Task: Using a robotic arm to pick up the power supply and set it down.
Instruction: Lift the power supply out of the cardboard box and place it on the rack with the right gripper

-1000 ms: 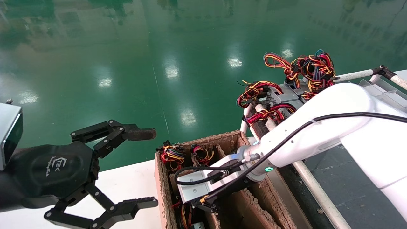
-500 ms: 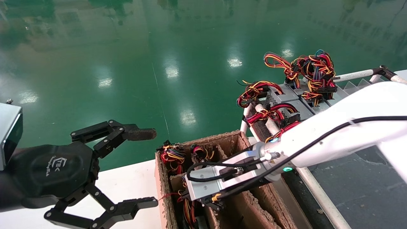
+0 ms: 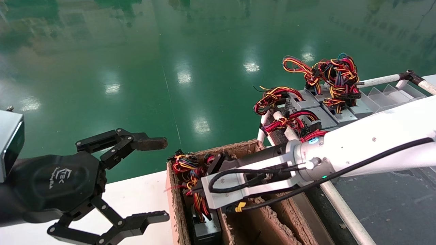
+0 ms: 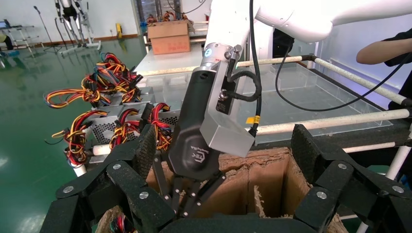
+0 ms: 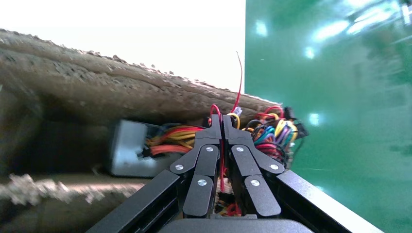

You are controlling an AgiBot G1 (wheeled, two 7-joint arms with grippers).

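My right gripper (image 5: 222,119), on the white robotic arm (image 3: 357,143), reaches down into the left slot of a cardboard box (image 3: 248,146). It is shut on the red wires of a power supply (image 5: 128,148), whose grey metal body hangs below inside the slot. In the head view that unit (image 3: 204,232) shows low in the box under its coloured wire bundle (image 3: 197,200). My left gripper (image 3: 160,180) hangs open with nothing in it, left of the box, over the white table (image 3: 136,197).
Several more power supplies (image 3: 306,105) with tangled wires lie on a rack of white tubes (image 3: 337,204) behind and right of the box. Cardboard dividers (image 3: 269,217) split the box into slots. Green floor lies beyond.
The right arm has lifted and swung its wrist to the right, drawing the wire bundle and the power supply upward in the box. The left gripper has not moved.
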